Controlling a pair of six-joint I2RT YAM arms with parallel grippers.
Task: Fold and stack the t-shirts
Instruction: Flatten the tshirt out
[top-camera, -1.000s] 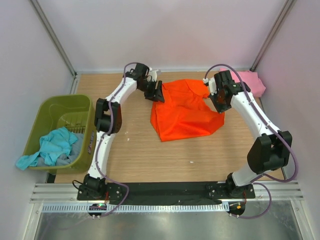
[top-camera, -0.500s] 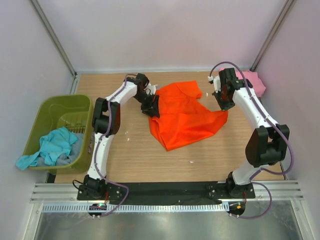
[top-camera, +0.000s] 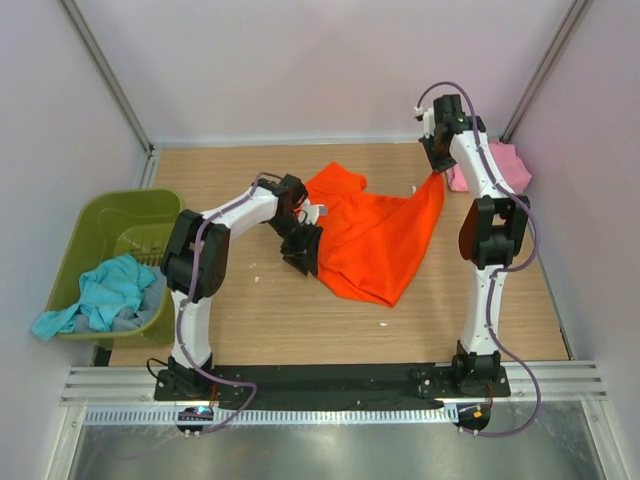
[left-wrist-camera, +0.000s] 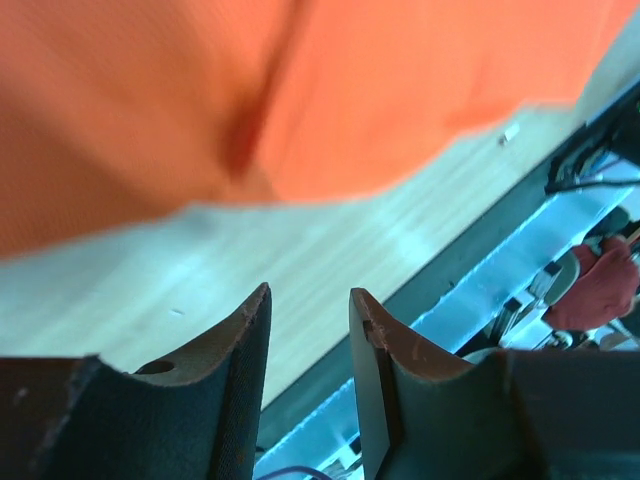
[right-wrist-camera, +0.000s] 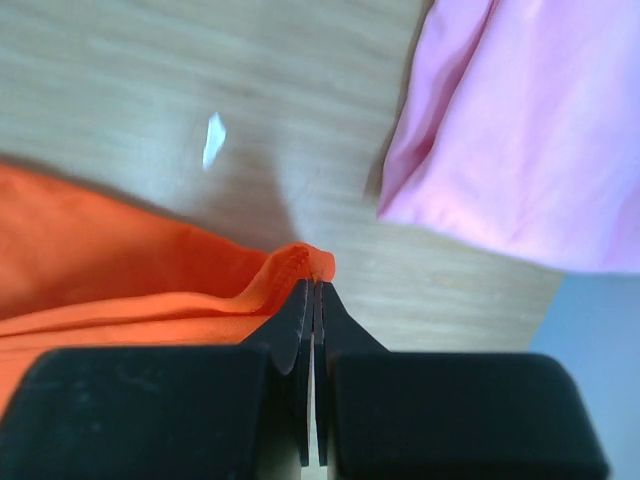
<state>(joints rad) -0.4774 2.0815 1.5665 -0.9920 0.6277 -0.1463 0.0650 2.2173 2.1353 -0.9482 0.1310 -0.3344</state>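
The bright orange t-shirt (top-camera: 375, 235) lies crumpled in the middle of the table, one corner drawn up toward the far right. My right gripper (top-camera: 436, 170) is shut on that corner; the right wrist view shows the orange hem (right-wrist-camera: 300, 262) pinched at the tips of the gripper (right-wrist-camera: 315, 285). My left gripper (top-camera: 304, 250) sits at the shirt's left edge. In the left wrist view its fingers (left-wrist-camera: 250, 330) stand apart around nothing, with orange cloth (left-wrist-camera: 300, 90) just beyond them. The pale pink t-shirt (top-camera: 497, 165) lies bunched at the far right corner (right-wrist-camera: 530, 130). A teal t-shirt (top-camera: 103, 290) hangs out of the tub.
An olive-green plastic tub (top-camera: 125, 215) stands at the table's left edge. Walls close the table on the left, back and right. A small white scrap (top-camera: 384, 324) lies on the wood near the shirt's front tip.
My right gripper has carried the orange corner straight toward the back, pulling the shirt out long. My left gripper has moved nearer along the shirt's left edge, and its jaws have narrowed.
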